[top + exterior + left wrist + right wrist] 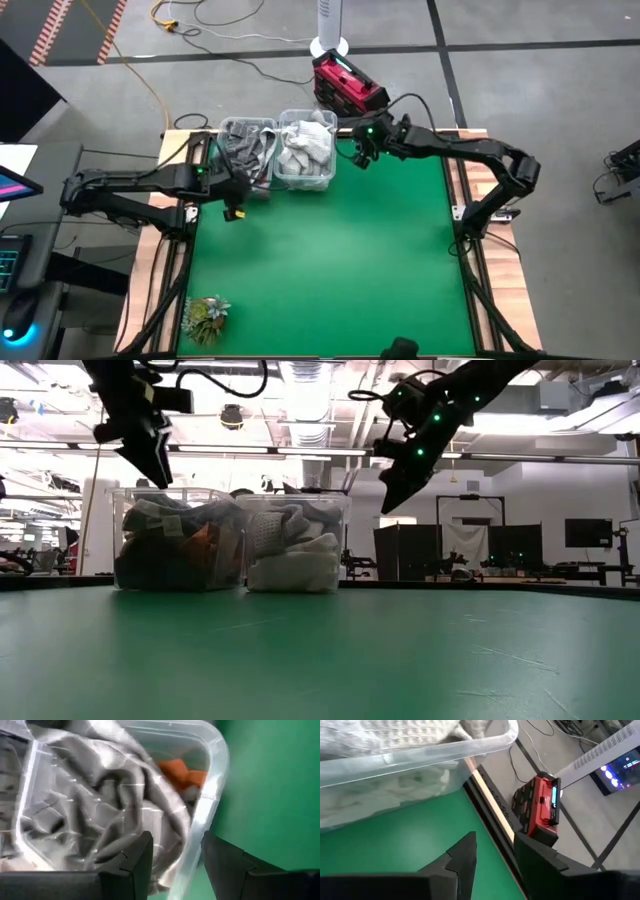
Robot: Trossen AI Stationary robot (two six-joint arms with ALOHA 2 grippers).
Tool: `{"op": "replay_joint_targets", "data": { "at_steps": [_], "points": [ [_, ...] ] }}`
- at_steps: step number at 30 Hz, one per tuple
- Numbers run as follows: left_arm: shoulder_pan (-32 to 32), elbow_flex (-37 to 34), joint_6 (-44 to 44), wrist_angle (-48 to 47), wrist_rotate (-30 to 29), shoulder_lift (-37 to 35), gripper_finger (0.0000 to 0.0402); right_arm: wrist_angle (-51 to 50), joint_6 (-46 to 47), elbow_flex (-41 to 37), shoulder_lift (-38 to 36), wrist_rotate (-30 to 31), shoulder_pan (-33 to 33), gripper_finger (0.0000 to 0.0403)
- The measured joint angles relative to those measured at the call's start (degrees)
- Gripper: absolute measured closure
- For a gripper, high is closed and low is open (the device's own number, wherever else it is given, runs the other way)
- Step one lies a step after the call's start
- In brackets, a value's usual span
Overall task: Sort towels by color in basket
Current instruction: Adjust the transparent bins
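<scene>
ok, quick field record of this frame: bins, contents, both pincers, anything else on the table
left bin: clear plastic, holds dark grey towels with a rust-orange towel beneath
right bin: clear plastic, touching the left bin, holds white towels
left pincer: open, empty, above the left bin's near rim
right pincer: open, empty, raised beside the right bin
table: green mat, no loose towels
plant: near left corner of the table
off table: red device on the floor beyond the bins

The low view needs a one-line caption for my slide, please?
Both empty pincers, left and right, hover near two clear bins filled with sorted towels.
</scene>
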Motion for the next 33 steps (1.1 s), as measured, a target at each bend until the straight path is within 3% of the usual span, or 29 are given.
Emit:
{"op": "replay_joint_targets", "data": {
  "at_steps": [5,10,15,21,24,33],
  "points": [
    [3.5,-0.1,5.2,2.4,-2.2,-0.1,0.0245,2.3,-1.9,0.0,0.0,-1.9,0.4,0.0232],
    [8.2,-2.2,10.0,9.5,0.2,0.2,0.0245,5.0,-2.6,0.0,0.0,-2.6,1.7,0.0232],
    [11.8,-2.7,13.0,9.8,-1.3,0.9,0.0245,3.9,-2.7,0.0,0.0,-2.5,2.1,0.0232],
    [12.0,2.7,14.4,9.8,-3.2,-2.0,0.0245,4.5,-1.2,0.0,0.8,-2.2,-2.7,0.0233],
    [11.5,6.5,15.6,10.2,-3.3,-4.1,0.0245,5.9,-0.6,0.0,2.6,-6.6,-5.0,0.0236],
    [10.9,8.0,16.2,15.2,0.4,-8.3,0.0245,19.0,-4.9,0.0,11.6,-9.6,-1.9,0.0243]
  ]
}}
